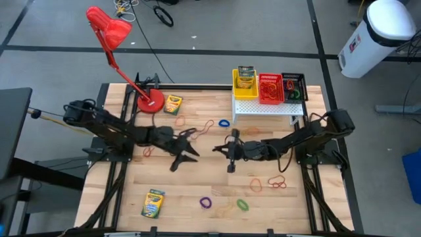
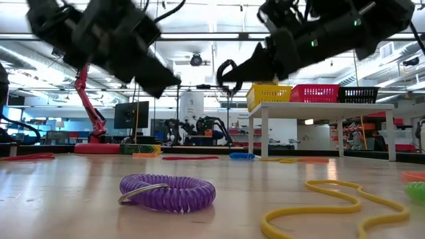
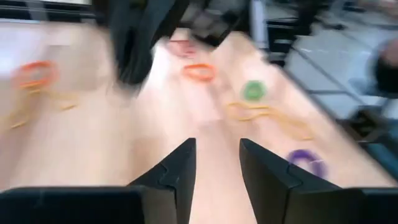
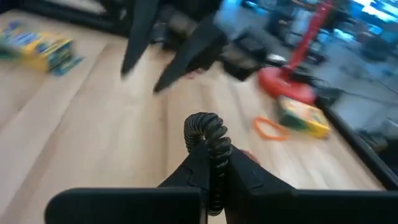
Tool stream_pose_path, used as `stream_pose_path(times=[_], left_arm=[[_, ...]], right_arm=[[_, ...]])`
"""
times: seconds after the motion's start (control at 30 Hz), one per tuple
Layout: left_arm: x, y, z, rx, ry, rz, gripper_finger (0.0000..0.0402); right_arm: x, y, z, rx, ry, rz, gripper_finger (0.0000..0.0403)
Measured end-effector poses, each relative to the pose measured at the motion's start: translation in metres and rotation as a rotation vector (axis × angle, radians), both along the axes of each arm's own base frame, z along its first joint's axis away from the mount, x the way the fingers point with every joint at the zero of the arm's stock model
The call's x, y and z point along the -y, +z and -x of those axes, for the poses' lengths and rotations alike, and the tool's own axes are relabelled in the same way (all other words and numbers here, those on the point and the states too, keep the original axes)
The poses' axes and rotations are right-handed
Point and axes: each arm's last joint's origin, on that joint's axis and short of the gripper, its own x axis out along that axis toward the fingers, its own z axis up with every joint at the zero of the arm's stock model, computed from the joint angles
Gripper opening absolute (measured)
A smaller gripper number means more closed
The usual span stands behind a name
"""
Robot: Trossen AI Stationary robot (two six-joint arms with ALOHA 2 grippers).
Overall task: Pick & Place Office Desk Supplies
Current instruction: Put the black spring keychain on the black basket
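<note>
My right gripper point(image 1: 217, 150) hangs above the table's middle, shut on a black coiled band point(image 4: 207, 134), which also shows in the low view point(image 2: 226, 69). Facing it from the left, my left gripper point(image 3: 217, 163) stands open with nothing between its fingers; in the high view it point(image 1: 192, 146) is just apart from the right one. Coloured bands lie flat on the wood: purple point(image 2: 167, 192), green point(image 1: 243, 205), blue point(image 1: 223, 122). Crayon boxes point(image 1: 173, 104) lie at the near left point(image 1: 152, 203) and by the lamp. Yellow point(image 1: 245, 92), red point(image 1: 270, 89) and black point(image 1: 294, 87) baskets stand on a white shelf. My right gripper pinches one side of the black coiled band point(image 4: 214, 163) between its two fingers. The fingers come nearly level from the table's right. The rest of the loop sticks out past the fingertips, lifted clear of the table.
A red desk lamp point(image 1: 150, 101) stands at the far left, its head reaching beyond the table. The white shelf point(image 1: 266, 107) takes up the far right. More orange and red bands point(image 1: 279, 182) lie near the right side, a yellow one point(image 2: 332, 202) near the front.
</note>
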Motion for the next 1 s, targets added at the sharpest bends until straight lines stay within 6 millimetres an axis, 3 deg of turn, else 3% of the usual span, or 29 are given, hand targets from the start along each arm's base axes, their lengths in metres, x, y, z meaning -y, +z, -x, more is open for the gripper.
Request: stream_pose_path(times=[0.2,0.37,0.5,0.67,0.8,1.0], left_arm=[[-0.014,-0.017,0.037,0.224,0.207,0.013,0.0103],[-0.022,-0.017,0.056,0.352,0.333,0.018,0.0081],[-0.022,-0.017,0.058,0.368,0.339,-0.013,0.0074],[-0.022,-0.018,0.058,0.368,0.337,-0.045,0.0073],[-0.022,-0.018,0.058,0.367,0.335,-0.051,0.0073],[-0.022,-0.018,0.058,0.368,0.335,-0.049,0.0073]], right_arm=[[0.003,0.034,0.024,0.039,-0.239,-0.062,0.0018],[0.014,0.080,0.058,0.079,-0.404,-0.065,0.0018],[0.034,0.125,0.087,0.092,-0.584,-0.038,0.0018],[0.075,0.169,0.122,0.044,-0.865,-0.054,0.0018],[0.109,0.177,0.142,-0.055,-1.094,-0.065,0.0018],[0.164,0.160,0.163,-0.205,-1.337,-0.174,0.0018]])
